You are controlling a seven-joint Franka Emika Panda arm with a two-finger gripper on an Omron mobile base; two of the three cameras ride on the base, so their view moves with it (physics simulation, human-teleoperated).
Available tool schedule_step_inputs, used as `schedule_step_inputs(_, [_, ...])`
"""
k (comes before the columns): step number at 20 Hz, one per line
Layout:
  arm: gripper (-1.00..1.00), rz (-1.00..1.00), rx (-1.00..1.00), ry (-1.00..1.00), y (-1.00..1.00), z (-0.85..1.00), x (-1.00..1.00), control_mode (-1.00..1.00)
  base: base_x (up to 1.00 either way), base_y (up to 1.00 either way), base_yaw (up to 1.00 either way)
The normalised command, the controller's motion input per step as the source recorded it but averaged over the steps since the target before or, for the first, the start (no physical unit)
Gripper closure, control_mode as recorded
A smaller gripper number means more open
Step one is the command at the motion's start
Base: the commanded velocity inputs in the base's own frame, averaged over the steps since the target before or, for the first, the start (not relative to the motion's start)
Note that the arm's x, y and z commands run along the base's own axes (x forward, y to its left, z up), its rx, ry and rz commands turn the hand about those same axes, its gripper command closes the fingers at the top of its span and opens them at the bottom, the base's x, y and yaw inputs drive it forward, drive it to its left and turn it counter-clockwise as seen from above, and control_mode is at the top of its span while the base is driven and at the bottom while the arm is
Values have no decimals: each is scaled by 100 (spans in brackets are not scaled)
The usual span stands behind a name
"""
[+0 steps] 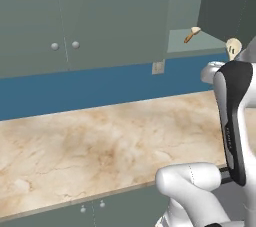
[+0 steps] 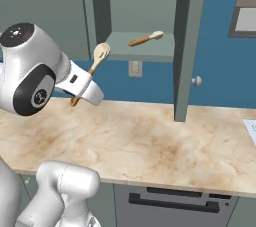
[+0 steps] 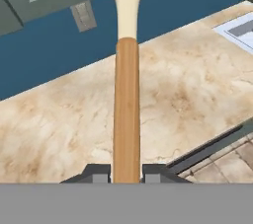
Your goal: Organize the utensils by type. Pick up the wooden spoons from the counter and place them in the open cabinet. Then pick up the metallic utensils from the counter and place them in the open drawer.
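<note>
My gripper is shut on the orange-brown handle of a wooden spoon, whose cream bowl points away from the hand. From the right base camera, that spoon is held tilted above the counter, left of and just below the open cabinet; the gripper holds its lower handle. A second wooden spoon lies on the cabinet shelf. In the left base view the held spoon's bowl peeks over my arm. The metallic utensils and the drawer are out of view.
The cabinet's open door hangs over the counter to the right of the shelf. A wall outlet sits below the shelf. Closed upper cabinets with knobs run to the left. A pale flat item lies at the counter's right end.
</note>
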Motion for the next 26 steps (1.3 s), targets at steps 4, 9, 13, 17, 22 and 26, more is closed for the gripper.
schedule_step_inputs(4, [100, -5, 2, -14, -1, 4, 49, -100, 0, 0, 0])
schedule_step_inputs(9, [100, 0, 3, 0, -22, 6, 32, -100, 0, 0, 0])
schedule_step_inputs(13, [100, 2, 7, -4, -24, 0, 17, -100, 0, 0, 0])
schedule_step_inputs(17, [100, -2, 9, -12, -11, 0, 22, -100, 0, 0, 0])
schedule_step_inputs(22, [100, -1, 1, -19, -2, 0, 7, -100, 0, 0, 0])
schedule_step_inputs(26, [100, 0, 0, -13, -10, 0, 18, -100, 0, 0, 0])
